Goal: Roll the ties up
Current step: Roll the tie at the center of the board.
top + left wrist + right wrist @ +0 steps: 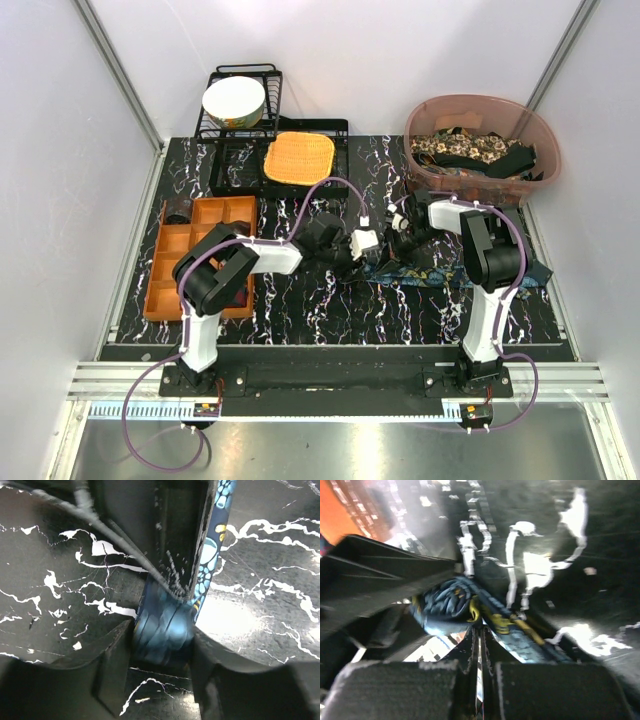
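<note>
A dark blue tie with teal-yellow print (455, 272) lies flat right of centre, its left end wound into a small roll (162, 632). My left gripper (162, 647) is shut on that roll, one finger on each side; from above it is at mid-table (347, 262). My right gripper (481, 630) is shut, its tips touching the tie right beside the roll (447, 602); from above it is just right of the left one (398, 240). The unrolled strip (525, 635) runs away to the right. More ties (470, 152) fill a brown bin.
The brown bin (545, 160) stands at the back right. An orange woven mat (298, 158) lies at the back centre by a black dish rack (215, 140) holding a bowl (234, 100). An orange compartment tray (160, 270) is on the left.
</note>
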Motion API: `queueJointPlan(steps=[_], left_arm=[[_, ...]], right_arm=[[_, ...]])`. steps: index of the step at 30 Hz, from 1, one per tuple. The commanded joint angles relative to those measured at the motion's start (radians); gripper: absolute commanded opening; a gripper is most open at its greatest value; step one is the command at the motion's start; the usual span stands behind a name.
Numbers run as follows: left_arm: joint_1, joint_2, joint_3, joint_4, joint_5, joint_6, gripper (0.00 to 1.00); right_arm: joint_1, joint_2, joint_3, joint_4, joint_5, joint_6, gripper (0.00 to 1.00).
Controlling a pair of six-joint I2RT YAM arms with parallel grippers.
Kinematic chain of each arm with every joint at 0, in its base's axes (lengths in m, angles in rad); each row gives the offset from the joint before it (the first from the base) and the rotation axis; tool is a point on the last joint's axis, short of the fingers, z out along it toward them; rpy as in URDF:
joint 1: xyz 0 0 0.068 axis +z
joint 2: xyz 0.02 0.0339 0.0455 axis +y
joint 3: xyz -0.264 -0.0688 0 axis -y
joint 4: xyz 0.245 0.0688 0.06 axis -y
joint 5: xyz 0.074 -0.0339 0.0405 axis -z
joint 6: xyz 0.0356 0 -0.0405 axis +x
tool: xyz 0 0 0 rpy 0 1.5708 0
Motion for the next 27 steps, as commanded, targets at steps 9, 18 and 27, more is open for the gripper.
queueJointPlan(steps=[9, 18, 27], left_arm=[[0.061, 0.051, -0.147, 0.390, 0.223, -0.158, 0.65], [0.032, 0.101, -0.098, 0.441, 0.214, -0.079, 0.56], [0.031, 0.062, -0.095, 0.131, 0.158, 0.052, 0.13]], right_arm=[[0.013, 0.089, 0.074, -0.067, 0.200, -0.067, 0.00], [0.022, 0.106, 0.084, -0.098, 0.185, -0.115, 0.00], [-0.002, -0.014, 0.135, -0.177, 0.138, -0.268, 0.23]])
